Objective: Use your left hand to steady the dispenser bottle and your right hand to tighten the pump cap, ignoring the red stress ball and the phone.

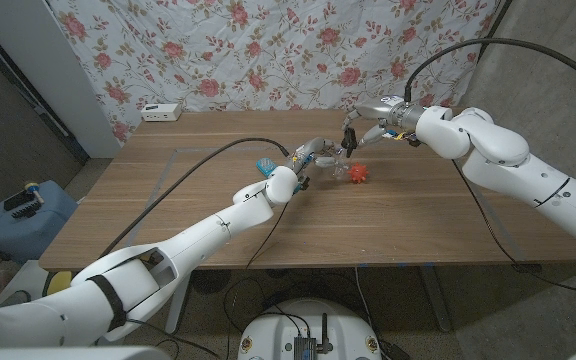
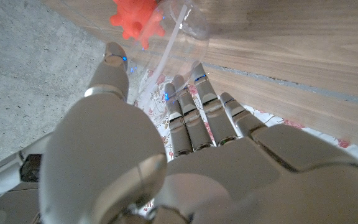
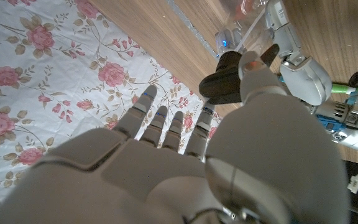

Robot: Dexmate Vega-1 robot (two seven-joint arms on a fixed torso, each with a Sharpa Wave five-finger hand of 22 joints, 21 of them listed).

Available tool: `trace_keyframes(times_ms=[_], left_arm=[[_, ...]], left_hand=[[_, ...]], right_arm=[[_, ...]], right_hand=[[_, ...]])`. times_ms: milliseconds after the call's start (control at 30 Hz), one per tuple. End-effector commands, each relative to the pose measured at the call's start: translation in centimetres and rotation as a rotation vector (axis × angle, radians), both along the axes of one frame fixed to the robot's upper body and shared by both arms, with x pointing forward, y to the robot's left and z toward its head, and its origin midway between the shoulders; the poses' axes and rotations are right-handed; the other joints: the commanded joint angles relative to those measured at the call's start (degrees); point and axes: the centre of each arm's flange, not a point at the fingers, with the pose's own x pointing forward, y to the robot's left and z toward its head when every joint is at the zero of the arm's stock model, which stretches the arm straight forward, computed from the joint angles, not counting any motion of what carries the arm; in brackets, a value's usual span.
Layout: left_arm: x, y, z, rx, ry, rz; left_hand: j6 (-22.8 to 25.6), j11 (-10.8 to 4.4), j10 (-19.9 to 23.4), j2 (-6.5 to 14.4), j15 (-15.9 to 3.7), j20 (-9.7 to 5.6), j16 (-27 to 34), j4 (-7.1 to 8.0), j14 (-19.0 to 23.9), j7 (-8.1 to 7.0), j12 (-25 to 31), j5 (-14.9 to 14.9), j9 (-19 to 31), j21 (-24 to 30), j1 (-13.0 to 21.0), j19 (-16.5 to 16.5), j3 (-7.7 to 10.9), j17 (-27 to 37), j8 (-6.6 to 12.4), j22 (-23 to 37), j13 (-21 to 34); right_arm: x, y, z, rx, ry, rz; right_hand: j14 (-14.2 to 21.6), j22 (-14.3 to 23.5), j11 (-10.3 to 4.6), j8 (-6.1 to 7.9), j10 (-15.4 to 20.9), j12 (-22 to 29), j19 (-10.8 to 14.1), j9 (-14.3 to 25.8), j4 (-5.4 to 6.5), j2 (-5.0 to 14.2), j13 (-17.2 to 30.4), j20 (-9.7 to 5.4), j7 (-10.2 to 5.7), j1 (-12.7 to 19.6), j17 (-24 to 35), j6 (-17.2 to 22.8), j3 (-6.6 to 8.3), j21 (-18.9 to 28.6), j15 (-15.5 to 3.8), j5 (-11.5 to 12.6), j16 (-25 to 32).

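While both arms are meeting over the middle of the surface, it looks to me like the risky bit is right now, at the dispenser bottle. It's a clear bottle, standing well out from the near edge, with the red stress ball just beside it on the robot's right.

The left hand is at the bottle from the robot's left. In the left wrist view the fingers reach up around the clear plastic, so I'd say it's grasping the bottle, though I can't tell how firmly. If that hold is loose, any twist on the cap probably just spins the whole bottle, or tips it into the ball.

The right hand is above the bottle. In the right wrist view its thumb sits against the black pump cap while the fingers stay stretched out, so it isn't really clamped on anything yet. A thumb-only contact could slip off or shove the pump sideways.

Also the ball is close enough that a wide wrist turn could knock it rolling. I can't pick out the phone.
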Motion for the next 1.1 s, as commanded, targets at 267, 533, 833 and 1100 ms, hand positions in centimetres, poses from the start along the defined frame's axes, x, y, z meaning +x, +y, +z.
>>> trace_keyframes(times_ms=[267, 533, 833, 1100], left_arm=[[-0.38, -0.03, -0.13, 0.008, -0.005, -0.004], [-0.68, -0.02, -0.20, 0.012, -0.010, -0.003], [-0.97, -0.01, -0.20, 0.017, -0.015, -0.004], [-1.14, 0.09, -0.23, 0.018, -0.019, -0.001]], left_hand=[[4.11, -1.12, 1.49, 4.23, -4.14, -5.15, 0.38, 6.40, 0.76, -2.53, 0.28, 0.37, 0.26, 0.01, -3.23, -0.05, 7.02, 0.26, 0.17, 0.14, 0.11], [4.10, -1.20, 1.48, 4.17, -4.14, -5.15, 0.35, 6.37, 0.71, -2.39, 0.27, 0.36, 0.27, 0.02, -3.23, -0.03, 7.02, 0.25, 0.16, 0.14, 0.12], [4.24, -1.09, 1.51, 4.15, -4.12, -5.16, 0.35, 6.33, 0.69, -2.46, 0.29, 0.36, 0.27, 0.01, -3.16, -0.02, 7.04, 0.25, 0.22, 0.14, 0.13], [4.22, -1.25, 1.44, 4.18, -4.06, -5.16, 0.39, 6.35, 0.73, -2.56, 0.26, 0.36, 0.28, 0.01, -3.17, -0.03, 7.03, 0.26, 0.21, 0.14, 0.14]], right_arm=[[-0.04, 0.27, 0.25, -0.001, 0.054, -0.024], [-0.23, 0.31, 0.16, -0.002, 0.067, -0.028], [-0.40, 0.32, 0.13, 0.001, 0.078, -0.037], [-0.49, 0.37, 0.13, 0.011, 0.097, -0.046]], right_hand=[[-0.33, 0.11, 1.14, -0.04, -0.17, 0.49, 0.74, 0.02, 0.93, 0.07, 0.32, -1.20, 0.19, -1.19, 0.39, 0.13, -0.31, 0.40, -0.74, -0.03, 0.56], [-0.23, 0.11, 2.19, -0.02, 0.02, 0.72, 1.36, 0.01, 1.39, 0.19, 0.34, -2.27, 0.21, -2.14, 0.55, 0.44, -0.60, 0.55, -0.67, -0.20, 0.78], [0.00, 0.07, 2.93, 0.31, 0.71, 1.10, 2.25, 0.02, 1.97, 0.59, 0.35, -3.64, 0.26, -3.39, 0.76, 1.58, -0.92, 0.72, -0.75, -0.45, 1.07], [-0.01, 0.04, 3.59, 0.70, 1.10, 1.30, 2.70, 0.01, 2.22, 0.65, 0.36, -4.31, 0.26, -4.26, 0.87, 2.82, -1.22, 0.70, -0.91, -0.67, 1.16]])
